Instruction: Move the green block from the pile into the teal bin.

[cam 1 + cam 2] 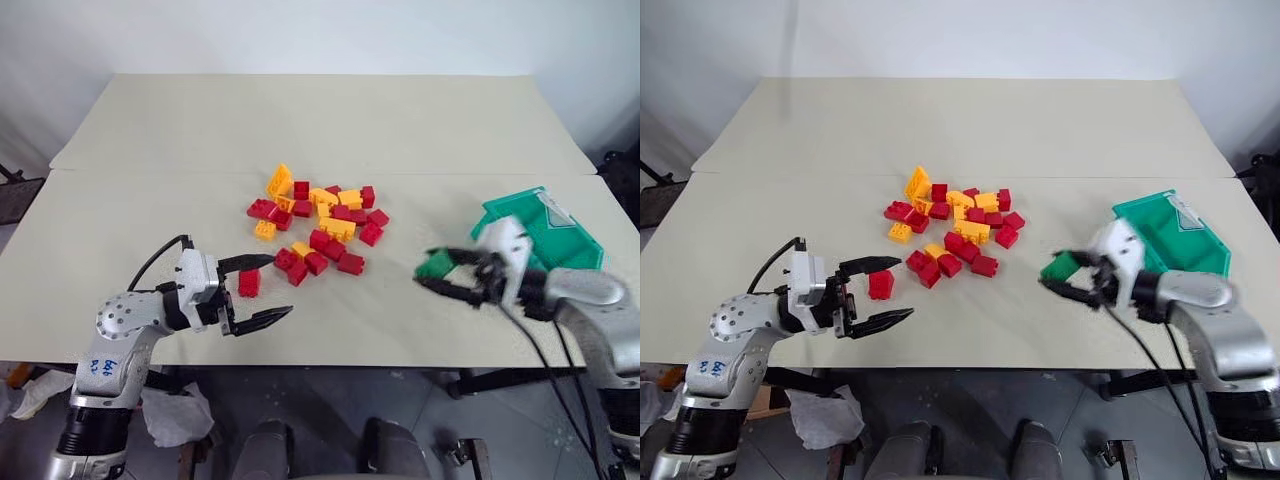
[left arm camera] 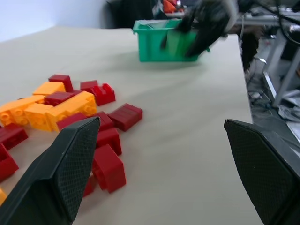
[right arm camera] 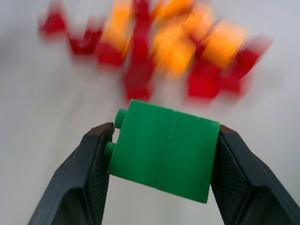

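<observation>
One green block (image 3: 166, 150) — bright, studded

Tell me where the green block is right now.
The green block is clamped in the right claw, above the table between the pile and the bin.

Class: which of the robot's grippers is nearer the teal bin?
Right. The right gripper, holding the green block, is just beside the teal bin; the left gripper is across the pile.

Even, diffuse lighting is provided; soft shadows are cast on the counter (image 1: 400, 140). The right claw (image 1: 447, 274) is motion-blurred, and the pile (image 3: 154, 47) is smeared in the right wrist view.
</observation>
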Controlling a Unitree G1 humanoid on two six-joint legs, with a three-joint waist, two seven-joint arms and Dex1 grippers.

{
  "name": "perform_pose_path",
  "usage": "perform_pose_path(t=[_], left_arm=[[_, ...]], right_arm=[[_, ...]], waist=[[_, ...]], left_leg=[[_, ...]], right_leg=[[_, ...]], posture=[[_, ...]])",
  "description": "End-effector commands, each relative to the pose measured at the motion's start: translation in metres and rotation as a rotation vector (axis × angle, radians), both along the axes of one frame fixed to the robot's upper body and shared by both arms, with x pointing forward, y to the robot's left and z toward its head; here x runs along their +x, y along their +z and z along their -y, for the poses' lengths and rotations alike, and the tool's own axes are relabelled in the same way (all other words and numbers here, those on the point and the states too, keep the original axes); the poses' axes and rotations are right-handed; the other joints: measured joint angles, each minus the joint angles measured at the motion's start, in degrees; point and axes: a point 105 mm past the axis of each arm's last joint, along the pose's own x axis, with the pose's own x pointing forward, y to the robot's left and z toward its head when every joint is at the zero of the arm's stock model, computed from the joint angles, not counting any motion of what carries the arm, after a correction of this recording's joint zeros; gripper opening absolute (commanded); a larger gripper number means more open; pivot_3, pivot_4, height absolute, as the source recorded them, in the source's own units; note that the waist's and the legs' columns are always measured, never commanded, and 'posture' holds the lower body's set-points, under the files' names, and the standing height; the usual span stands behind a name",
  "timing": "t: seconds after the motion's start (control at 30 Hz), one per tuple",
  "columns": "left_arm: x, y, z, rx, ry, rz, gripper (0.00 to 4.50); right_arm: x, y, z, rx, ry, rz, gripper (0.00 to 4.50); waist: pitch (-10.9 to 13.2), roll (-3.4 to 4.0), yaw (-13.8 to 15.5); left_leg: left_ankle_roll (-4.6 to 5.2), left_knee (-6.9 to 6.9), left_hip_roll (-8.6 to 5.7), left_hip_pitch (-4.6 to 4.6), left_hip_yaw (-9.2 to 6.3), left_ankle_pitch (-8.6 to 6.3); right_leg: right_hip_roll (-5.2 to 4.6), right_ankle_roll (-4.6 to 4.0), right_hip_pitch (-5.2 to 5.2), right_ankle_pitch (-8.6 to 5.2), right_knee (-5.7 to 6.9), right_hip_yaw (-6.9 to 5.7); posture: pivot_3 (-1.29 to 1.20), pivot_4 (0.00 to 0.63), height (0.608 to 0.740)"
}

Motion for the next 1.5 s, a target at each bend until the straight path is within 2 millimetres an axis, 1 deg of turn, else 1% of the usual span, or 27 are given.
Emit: perform_pose_path(t=[0.03, 0.1, 0.13, 0.17, 0.23, 0.27, 0.3, 0.37, 0.43, 0.5, 0.57, 0.63, 0.73, 0.8, 0.83, 0.9, 0.97, 1.03, 1.07, 1.1, 1.17, 1.23, 1.3, 1.33, 1.4, 1.47, 1.5], left_arm=[[0.005, 0.014, 0.007, -0.047, 0.002, 0.042, 4.50], [0.006, 0.015, 0.011, -0.051, -0.004, 0.048, 4.50], [0.006, 0.016, 0.014, -0.062, -0.015, 0.048, 4.50], [0.006, 0.017, 0.016, -0.070, -0.022, 0.046, 4.50], [0.008, 0.019, 0.023, -0.081, -0.048, 0.048, 4.50], [0.008, 0.020, 0.025, -0.083, -0.054, 0.049, 4.50], [0.009, 0.020, 0.027, -0.082, -0.060, 0.052, 4.50], [0.011, 0.019, 0.028, -0.078, -0.063, 0.055, 4.50], [0.013, 0.020, 0.028, -0.075, -0.064, 0.059, 4.50], [0.014, 0.020, 0.026, -0.069, -0.057, 0.064, 4.50], [0.016, 0.021, 0.022, -0.069, -0.042, 0.067, 4.50], [0.016, 0.020, 0.017, -0.056, -0.025, 0.071, 4.50], [0.017, 0.019, 0.009, -0.040, 0.009, 0.074, 4.50], [0.020, 0.019, 0.001, -0.043, 0.045, 0.067, 4.50], [0.021, 0.019, -0.005, -0.043, 0.072, 0.059, 4.50], [0.021, 0.016, -0.017, -0.012, 0.111, 0.061, 4.50], [0.021, 0.007, -0.031, 0.046, 0.159, 0.042, 4.50], [0.019, -0.002, -0.045, 0.095, 0.200, 0.030, 4.50], [0.016, -0.008, -0.053, 0.137, 0.216, 0.034, 4.50], [0.014, -0.011, -0.060, 0.170, 0.229, 0.040, 4.50], [0.012, -0.012, -0.072, 0.190, 0.264, 0.034, 4.50], [0.009, -0.011, -0.083, 0.197, 0.292, 0.032, 4.50], [0.004, -0.012, -0.089, 0.203, 0.318, 0.027, 4.50], [0.002, -0.013, -0.091, 0.205, 0.332, 0.026, 4.50], [-0.002, -0.017, -0.095, 0.212, 0.362, 0.031, 4.50], [-0.006, -0.020, -0.096, 0.204, 0.377, 0.022, 4.50], [-0.005, -0.018, -0.097, 0.189, 0.407, 0.029, 4.50]], right_arm=[[-0.007, 0.046, 0.043, 0.088, -0.178, 0.163, 2.45], [-0.009, 0.053, 0.058, 0.087, -0.243, 0.183, 2.45], [-0.008, 0.054, 0.073, 0.076, -0.316, 0.178, 2.45], [-0.007, 0.054, 0.083, 0.068, -0.367, 0.173, 2.45], [-0.002, 0.048, 0.114, 0.013, -0.523, 0.168, 2.45], [0.000, 0.047, 0.122, -0.016, -0.562, 0.179, 2.45], [0.002, 0.041, 0.128, -0.022, -0.587, 0.153, 2.45], [0.009, 0.022, 0.130, -0.024, -0.591, 0.065, 2.45], [0.018, 0.016, 0.135, -0.055, -0.623, 0.088, 3.18], [0.025, 0.017, 0.141, -0.046, -0.654, 0.109, 3.80], [0.029, 0.014, 0.142, -0.019, -0.643, 0.090, 4.47], [0.030, 0.015, 0.142, -0.024, -0.638, 0.104, 4.47], [0.029, 0.025, 0.143, -0.024, -0.627, 0.164, 4.47], [0.023, 0.038, 0.137, 0.011, -0.573, 0.236, 4.47], [0.018, 0.046, 0.129, 0.043, -0.513, 0.276, 4.47], [0.004, 0.056, 0.106, 0.101, -0.357, 0.314, 4.47], [-0.010, 0.056, 0.085, 0.126, -0.229, 0.300, 4.47], [-0.022, 0.046, 0.066, 0.085, -0.125, 0.273, 4.47], [-0.026, 0.042, 0.059, 0.093, -0.094, 0.258, 4.47], [-0.029, 0.039, 0.054, 0.101, -0.076, 0.252, 4.47], [-0.034, 0.027, 0.045, 0.086, -0.031, 0.204, 4.47], [-0.047, -0.005, 0.033, -0.059, 0.091, 0.125, 4.47], [-0.056, -0.022, 0.026, -0.077, 0.142, 0.079, 4.47], [-0.058, -0.026, 0.024, -0.056, 0.145, 0.070, 4.47], [-0.064, -0.040, 0.020, -0.058, 0.158, 0.049, 4.47], [-0.064, -0.051, 0.021, -0.052, 0.128, 0.050, 4.47], [-0.061, -0.051, 0.024, -0.030, 0.090, 0.059, 4.47]], waist=[[-0.01, -0.01, -0.06], [0.00, -0.01, -0.12], [-0.01, -0.01, -0.19], [-0.01, 0.00, -0.23], [-0.01, -0.01, -0.33], [-0.01, 0.00, -0.32], [-0.01, -0.01, -0.34], [-0.01, 0.00, -0.50], [-0.01, 0.00, -0.74], [-0.01, 0.01, -0.97], [-0.01, 0.02, -1.04], [-0.01, 0.01, -1.02], [-0.01, 0.01, -0.94], [-0.01, 0.01, -0.85], [-0.01, 0.02, -0.82], [-0.01, 0.02, -0.81], [-0.01, 0.01, -0.66], [-0.01, 0.02, -0.53], [-0.01, 0.01, -0.49], [-0.01, 0.01, -0.49], [-0.01, 0.01, -0.49], [-0.01, 0.01, -0.24], [-0.01, 0.01, -0.15], [-0.01, 0.01, -0.21], [-0.01, 0.01, -0.36], [-0.01, 0.01, -0.44], [-0.01, 0.01, -0.44]], left_leg=[[0.00, 0.00, 0.00, 0.00, 0.00, 0.00], [0.00, 0.00, 0.00, 0.01, 0.00, 0.00], [0.00, 0.00, 0.00, 0.01, 0.01, 0.00], [0.00, -0.01, 0.00, 0.01, 0.01, 0.00], [0.00, -0.02, 0.01, 0.03, 0.04, 0.00], [0.00, -0.02, 0.00, 0.03, 0.10, 0.00], [0.00, -0.01, 0.00, 0.03, 0.13, 0.00], [0.00, -0.02, 0.01, 0.04, 0.21, 0.00], [0.00, -0.04, 0.03, 0.04, 0.37, 0.00], [0.00, -0.04, 0.03, 0.03, 0.49, 0.00], [0.00, -0.04, 0.03, 0.02, 0.54, 0.00], [0.00, -0.05, 0.04, 0.03, 0.54, 0.00], [0.01, -0.05, 0.04, 0.02, 0.54, 0.00], [0.01, -0.05, 0.04, 0.02, 0.54, 0.00], [0.01, -0.05, 0.04, 0.02, 0.54, 0.00], [0.01, -0.05, 0.04, 0.02, 0.54, 0.00], [0.01, -0.09, 0.09, 0.03, 0.53, 0.00], [0.01, -0.10, 0.11, 0.04, 0.52, -0.01], [0.01, -0.10, 0.10, 0.03, 0.53, -0.01], [0.01, -0.09, 0.11, 0.04, 0.52, -0.02], [0.02, -0.08, 0.12, 0.04, 0.55, -0.06], [0.03, -0.07, 0.12, 0.04, 0.56, -0.06], [0.03, -0.07, 0.12, 0.04, 0.51, -0.08], [0.04, -0.07, 0.12, 0.04, 0.51, -0.12], [0.04, -0.07, 0.11, 0.05, 0.56, -0.15], [0.04, -0.07, 0.12, 0.07, 0.57, -0.15], [0.03, -0.07, 0.14, 0.08, 0.57, -0.15]], right_leg=[[0.00, 0.00, 0.01, 0.00, 0.00, 0.00], [0.00, 0.00, 0.00, 0.00, 0.02, 0.00], [0.00, 0.00, -0.01, 0.00, 0.02, 0.00], [0.01, 0.00, -0.01, 0.00, 0.02, 0.01], [0.01, 0.00, -0.01, 0.00, 0.02, 0.03], [0.01, 0.00, -0.02, 0.00, 0.01, 0.06], [0.01, 0.00, -0.03, 0.00, 0.02, 0.09], [0.02, 0.00, -0.10, 0.00, 0.04, 0.19], [0.07, 0.00, -0.24, 0.00, 0.09, 0.37], [0.07, 0.00, -0.32, 0.00, 0.10, 0.49], [0.07, 0.00, -0.34, 0.00, 0.09, 0.53], [0.08, 0.00, -0.34, 0.00, 0.09, 0.53], [0.08, 0.00, -0.34, 0.00, 0.07, 0.53], [0.08, 0.00, -0.34, 0.00, 0.06, 0.54], [0.08, 0.00, -0.34, 0.00, 0.06, 0.55], [0.08, 0.00, -0.34, 0.00, 0.05, 0.55], [0.12, 0.00, -0.35, 0.00, 0.07, 0.54], [0.14, 0.00, -0.35, 0.00, 0.06, 0.54], [0.14, 0.00, -0.34, 0.00, 0.05, 0.55], [0.15, 0.00, -0.34, 0.00, 0.04, 0.55], [0.16, 0.00, -0.35, 0.00, 0.04, 0.58], [0.16, -0.01, -0.35, 0.00, 0.04, 0.61], [0.16, -0.01, -0.35, 0.00, 0.06, 0.60], [0.16, 0.00, -0.35, 0.00, 0.05, 0.60], [0.15, 0.00, -0.35, 0.00, 0.04, 0.62], [0.16, 0.00, -0.35, 0.00, 0.06, 0.62], [0.17, 0.00, -0.35, 0.00, 0.07, 0.62]], posture=[[0.00, 0.150, 0.740], [0.00, 0.150, 0.740], [0.00, 0.150, 0.740], [0.00, 0.150, 0.740], [0.00, 0.150, 0.740], [0.00, 0.150, 0.740], [0.00, 0.150, 0.740], [0.00, 0.150, 0.740], [0.00, 0.150, 0.740], [0.00, 0.150, 0.740], [0.00, 0.150, 0.740], [0.00, 0.150, 0.740], [0.00, 0.150, 0.740], [0.00, 0.150, 0.740], [0.00, 0.150, 0.740], [0.00, 0.150, 0.740], [0.00, 0.150, 0.740], [0.00, 0.150, 0.740], [0.00, 0.150, 0.740], [0.00, 0.150, 0.740], [0.00, 0.150, 0.740], [0.00, 0.150, 0.740], [0.00, 0.150, 0.740], [0.00, 0.150, 0.740], [0.00, 0.150, 0.740], [0.00, 0.150, 0.740], [0.00, 0.150, 0.740]])
